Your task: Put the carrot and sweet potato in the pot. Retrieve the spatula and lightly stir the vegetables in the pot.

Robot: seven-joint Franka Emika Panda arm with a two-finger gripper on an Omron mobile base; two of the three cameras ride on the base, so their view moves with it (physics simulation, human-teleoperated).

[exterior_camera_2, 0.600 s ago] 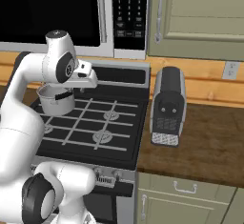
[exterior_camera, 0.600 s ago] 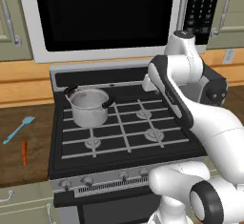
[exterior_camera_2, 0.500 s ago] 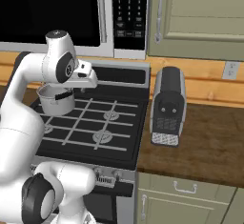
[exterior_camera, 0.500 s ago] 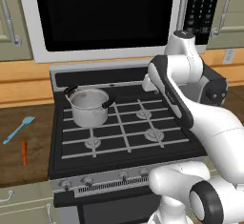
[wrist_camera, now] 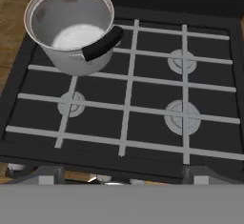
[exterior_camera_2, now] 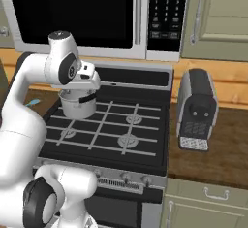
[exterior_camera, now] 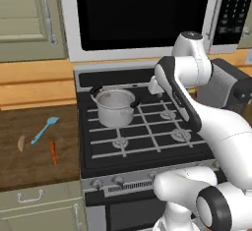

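The end effector [exterior_camera_2: 83, 92] hangs open and empty above the stove. The carrot [exterior_camera: 52, 153] on the left worktop [exterior_camera: 29, 168] looks light, stiff and slippery; grip its middle crosswise.

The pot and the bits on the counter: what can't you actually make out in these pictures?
- Pot, right base view: the arm's hand covers its top.
- Spatula, right base view: just a sliver shows beside the arm.
- Sweet potato and carrot, left base view: too small for surface detail.
- Gripper, hand view: its fingertips lie at the bottom edge, too faint to judge.
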